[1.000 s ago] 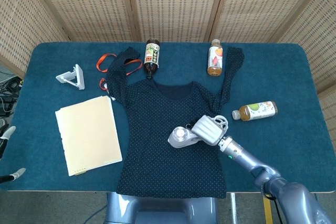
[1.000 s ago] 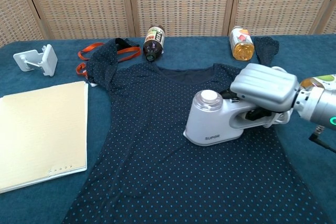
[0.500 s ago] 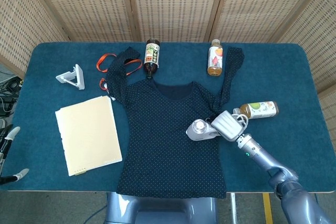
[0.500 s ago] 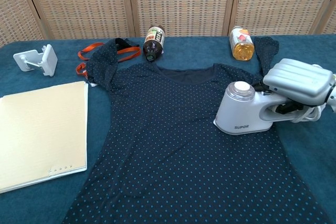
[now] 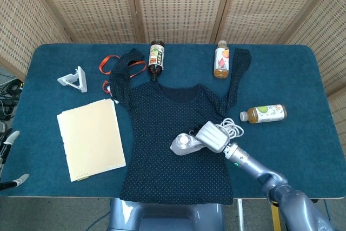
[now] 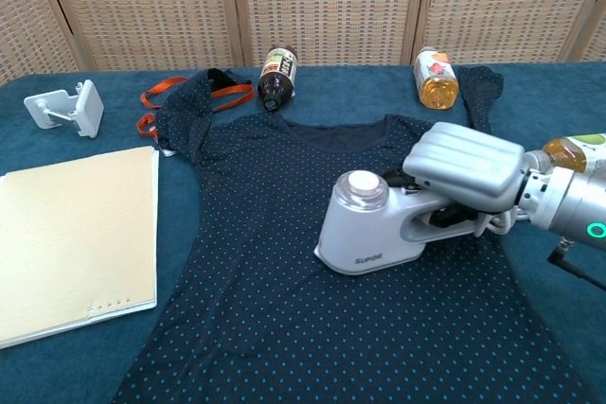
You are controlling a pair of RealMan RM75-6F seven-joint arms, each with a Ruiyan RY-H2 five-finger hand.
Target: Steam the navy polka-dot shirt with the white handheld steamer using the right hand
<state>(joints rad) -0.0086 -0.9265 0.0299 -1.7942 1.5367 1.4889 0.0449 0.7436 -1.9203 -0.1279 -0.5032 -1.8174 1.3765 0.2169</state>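
One robot hand [image 6: 464,166] gripping steamer [image 6: 365,224], on shirt [image 6: 284,262]

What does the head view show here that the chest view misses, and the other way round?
Head view only: the whole green-label bottle, the steamer's coiled cord, the shirt's hem, and the left hand off the table's left edge.

Chest view only: the lettering on the steamer base.

Both: the right hand gripping the steamer on the shirt, the folder, the white stand, the orange strap and two far bottles.
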